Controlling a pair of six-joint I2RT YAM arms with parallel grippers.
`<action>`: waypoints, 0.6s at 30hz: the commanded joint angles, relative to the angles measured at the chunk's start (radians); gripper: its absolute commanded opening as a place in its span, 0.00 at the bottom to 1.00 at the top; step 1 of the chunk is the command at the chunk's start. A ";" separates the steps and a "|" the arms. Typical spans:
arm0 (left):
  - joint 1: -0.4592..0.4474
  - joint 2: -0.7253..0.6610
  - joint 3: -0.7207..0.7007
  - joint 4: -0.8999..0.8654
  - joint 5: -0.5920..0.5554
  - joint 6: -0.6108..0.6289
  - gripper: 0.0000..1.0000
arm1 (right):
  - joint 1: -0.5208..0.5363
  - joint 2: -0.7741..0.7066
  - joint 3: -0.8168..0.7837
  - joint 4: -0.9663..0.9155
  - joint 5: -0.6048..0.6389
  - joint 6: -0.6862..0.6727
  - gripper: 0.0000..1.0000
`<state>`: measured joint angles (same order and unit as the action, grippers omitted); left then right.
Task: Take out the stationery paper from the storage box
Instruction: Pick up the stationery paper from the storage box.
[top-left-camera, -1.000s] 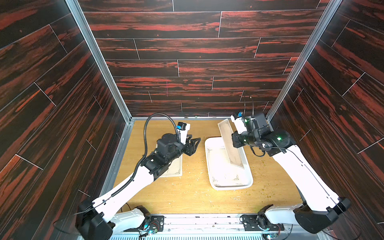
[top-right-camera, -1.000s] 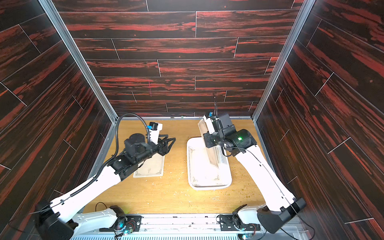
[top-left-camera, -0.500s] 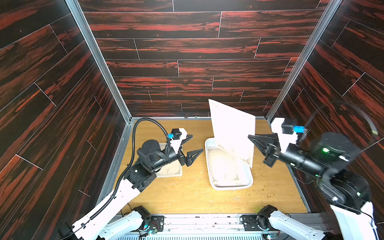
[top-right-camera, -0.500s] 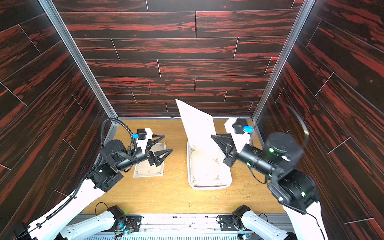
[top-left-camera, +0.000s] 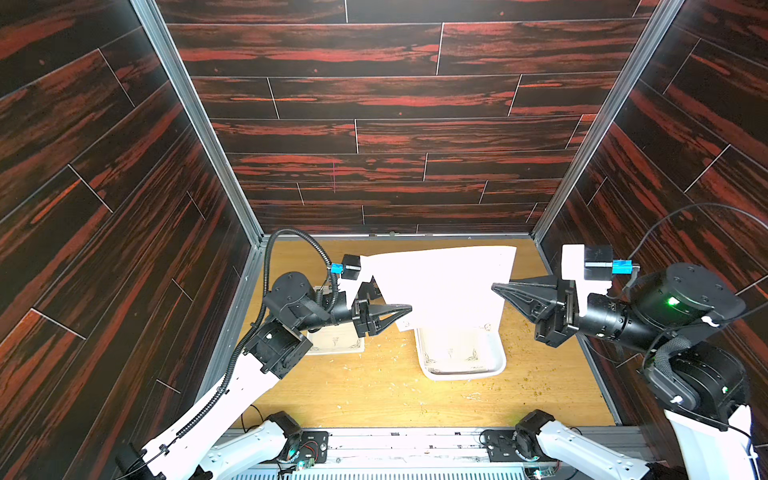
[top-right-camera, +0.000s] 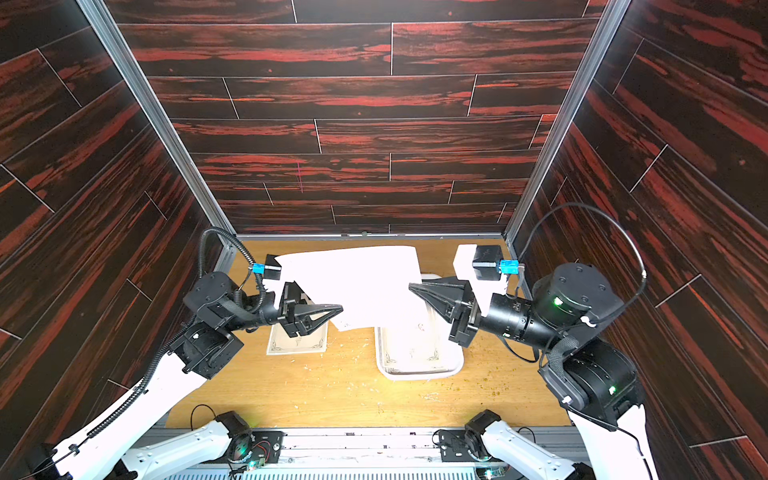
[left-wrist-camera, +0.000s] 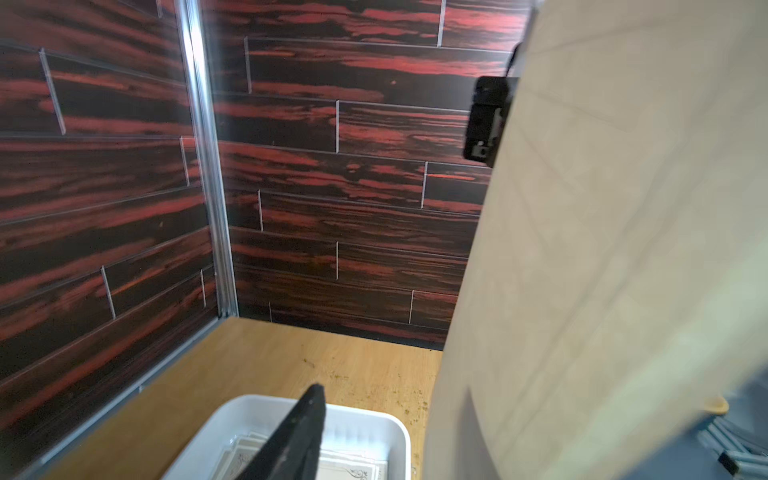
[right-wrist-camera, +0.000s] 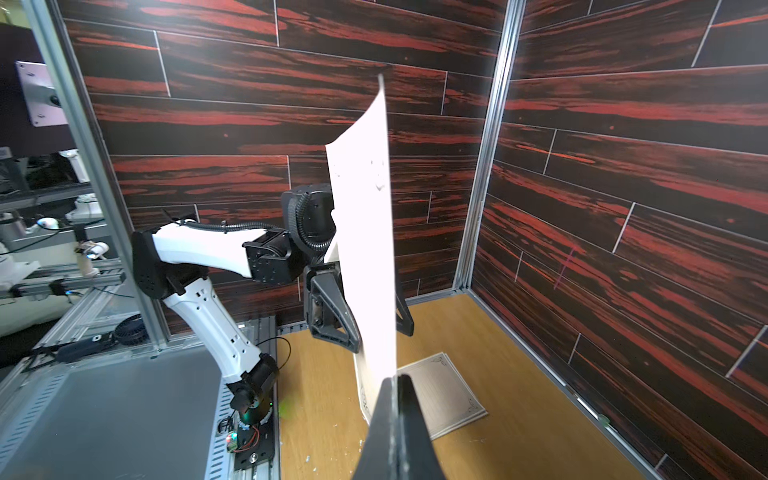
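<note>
Above storage box (top-left-camera: 465, 375), right tool (top-left-camera: 494, 286) pinches stationery paper (top-left-camera: 440, 282); left tool (right-wrist-camera: 380, 334) gapes around it; spare sheet (top-left-camera: 338, 343) beside.

Nothing I can actually read anywhere in these shots, no words, numbers or brand marks sharp enough to make out. The raised stationery paper (top-left-camera: 440, 286), the loose sheet (top-left-camera: 336, 343) lying flat and the sheets in the storage box (top-left-camera: 461, 375) only carry dark printed corner flourishes and a tiny centre ornament, which are decoration rather than lettering.
</note>
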<state>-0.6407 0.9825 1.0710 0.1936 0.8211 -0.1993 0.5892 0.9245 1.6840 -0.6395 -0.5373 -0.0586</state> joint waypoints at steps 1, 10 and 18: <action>0.002 -0.026 0.031 0.054 0.088 -0.028 0.47 | 0.003 -0.002 -0.007 0.038 -0.028 0.023 0.00; 0.001 -0.031 0.032 0.075 0.116 -0.051 0.36 | 0.003 -0.012 -0.080 0.150 -0.072 0.077 0.00; 0.002 -0.016 0.057 0.036 0.105 -0.050 0.00 | 0.000 0.000 -0.122 0.219 -0.089 0.100 0.00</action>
<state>-0.6407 0.9710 1.1034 0.2241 0.9199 -0.2481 0.5888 0.9195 1.5753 -0.4683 -0.6037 0.0193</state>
